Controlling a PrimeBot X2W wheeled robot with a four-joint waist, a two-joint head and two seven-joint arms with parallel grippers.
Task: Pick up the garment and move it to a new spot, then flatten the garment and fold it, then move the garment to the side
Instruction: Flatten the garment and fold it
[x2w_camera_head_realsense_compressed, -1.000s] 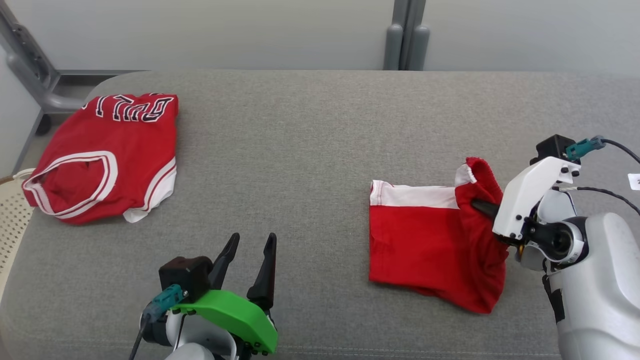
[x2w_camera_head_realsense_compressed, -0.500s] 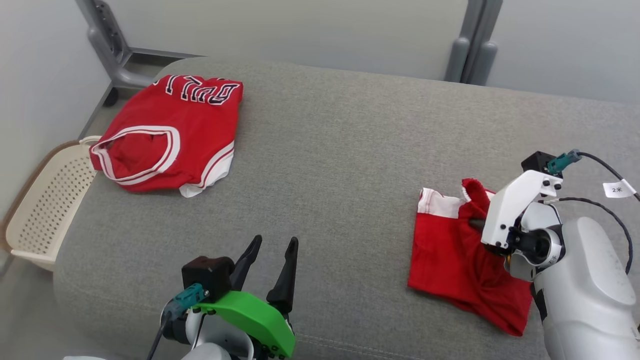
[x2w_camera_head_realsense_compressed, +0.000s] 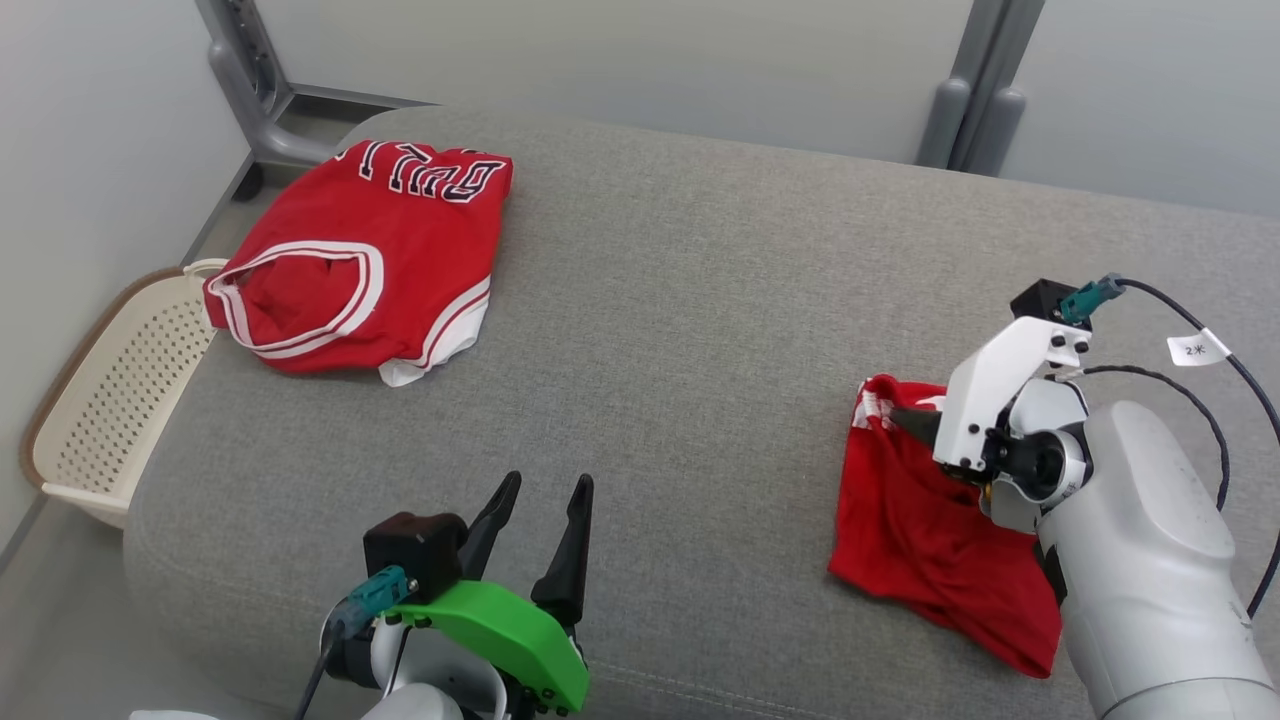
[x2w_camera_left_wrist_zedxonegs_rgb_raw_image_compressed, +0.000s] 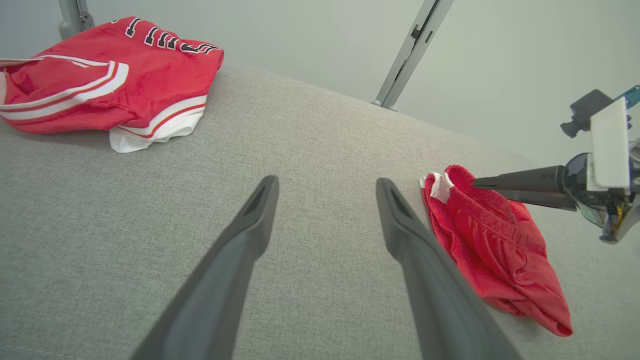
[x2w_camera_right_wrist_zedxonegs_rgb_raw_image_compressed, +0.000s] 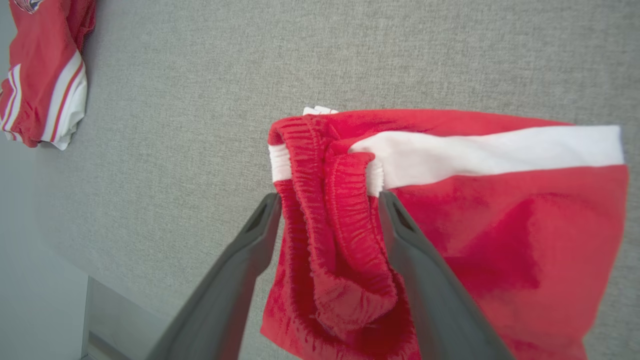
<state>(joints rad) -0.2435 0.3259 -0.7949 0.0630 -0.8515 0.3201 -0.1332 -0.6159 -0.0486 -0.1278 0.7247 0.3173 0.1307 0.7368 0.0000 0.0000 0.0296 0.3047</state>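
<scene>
Two claws are caught in the head view. The right claw (x2w_camera_head_realsense_compressed: 903, 420) is parked at the waistband end of the red shorts (x2w_camera_head_realsense_compressed: 920, 545), which are slumped on the grey bench (x2w_camera_head_realsense_compressed: 680, 330), with the forearm angled in from the right. The left claw (x2w_camera_head_realsense_compressed: 547, 482) is held spread, well apart from them. In the left wrist view, the right claw is seen lying level, tip at the waistband. In the right wrist view, it's spread with the bunched waistband lying between, where it was pinched a second ago.

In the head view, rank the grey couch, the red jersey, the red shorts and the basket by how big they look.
1. grey couch
2. red jersey
3. red shorts, partly covered by the right arm, so the gap to the jersey is unsure
4. basket, partly hidden behind the couch
</scene>
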